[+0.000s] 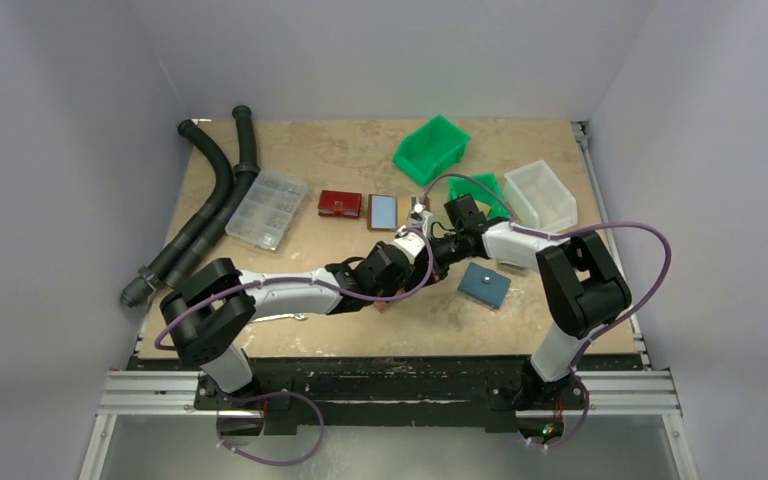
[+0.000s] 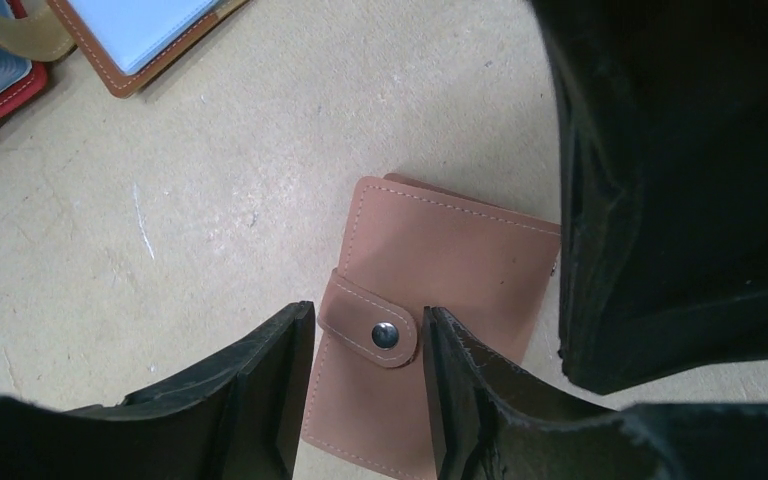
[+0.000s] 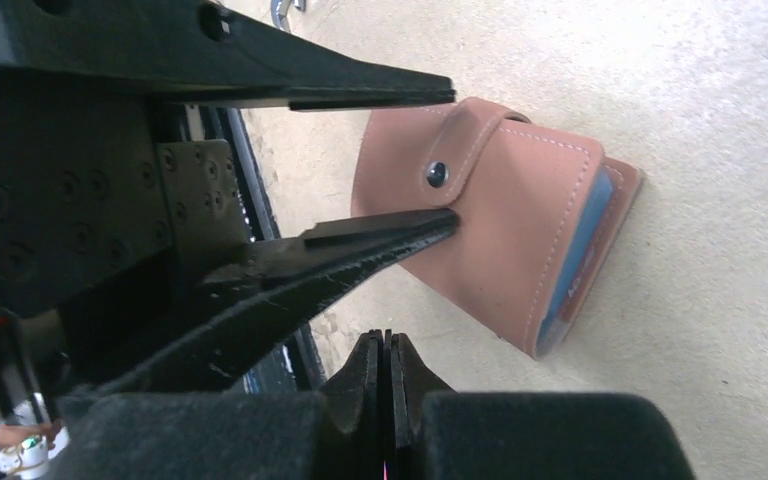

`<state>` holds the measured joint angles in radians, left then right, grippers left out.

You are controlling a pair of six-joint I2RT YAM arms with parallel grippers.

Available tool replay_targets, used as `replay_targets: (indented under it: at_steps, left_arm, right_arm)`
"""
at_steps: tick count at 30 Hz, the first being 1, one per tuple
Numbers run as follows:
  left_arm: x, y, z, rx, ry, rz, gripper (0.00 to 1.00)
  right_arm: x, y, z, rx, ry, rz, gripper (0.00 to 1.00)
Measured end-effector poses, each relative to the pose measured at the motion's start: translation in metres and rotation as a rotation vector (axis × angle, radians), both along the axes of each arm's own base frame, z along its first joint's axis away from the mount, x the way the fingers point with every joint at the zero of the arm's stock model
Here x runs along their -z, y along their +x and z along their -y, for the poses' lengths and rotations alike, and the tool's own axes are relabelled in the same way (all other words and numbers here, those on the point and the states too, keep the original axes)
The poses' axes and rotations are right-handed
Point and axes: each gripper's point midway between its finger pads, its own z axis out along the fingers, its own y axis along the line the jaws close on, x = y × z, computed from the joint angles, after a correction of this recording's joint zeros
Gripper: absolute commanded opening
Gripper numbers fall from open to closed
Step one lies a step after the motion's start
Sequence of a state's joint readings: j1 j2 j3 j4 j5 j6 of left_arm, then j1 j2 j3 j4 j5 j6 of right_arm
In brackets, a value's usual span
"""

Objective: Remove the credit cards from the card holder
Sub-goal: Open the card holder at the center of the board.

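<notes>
1. The credit cards are sitting inside the tan card holder, showing only as blue edges along its open side. The holder is lying flat on the table with its snap strap fastened.
2. Your left gripper is hanging over the holder, jaws parted and straddling the strap, clamping nothing.
3. Your right gripper is hovering just beside the holder, clenched on nothing.
4. In the top view, reading out from the holder:
   - 12 o'clock: an open brown wallet is showing a light blue inside.
   - 11 o'clock: a red holder.
   - 10 o'clock: a clear compartment box, its contents too small to tell.
   - 1 o'clock: a green bin.
   - 2 o'clock: a white bin.
   - 3 o'clock: a blue pouch.
</notes>
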<state>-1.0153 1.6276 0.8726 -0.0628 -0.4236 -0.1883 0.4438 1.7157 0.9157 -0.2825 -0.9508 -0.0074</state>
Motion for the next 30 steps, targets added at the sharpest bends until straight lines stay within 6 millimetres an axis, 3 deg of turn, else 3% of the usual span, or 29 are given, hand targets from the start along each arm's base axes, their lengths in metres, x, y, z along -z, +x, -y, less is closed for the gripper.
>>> replay_targets:
  at_steps: [7,15,30]
  left_arm:
    - [0.002,0.003,0.002,0.018,0.0,0.003,0.45]
    - [0.003,0.004,0.007,0.033,-0.01,0.005,0.36]
    - [0.003,0.007,0.005,0.034,0.014,0.026,0.34]
  right_arm:
    - [0.003,0.012,-0.01,-0.006,-0.007,-0.011,0.0]
    - [0.027,0.021,-0.008,0.057,-0.087,-0.068,0.0]
    - [0.03,0.025,-0.007,0.113,-0.127,-0.101,0.0]
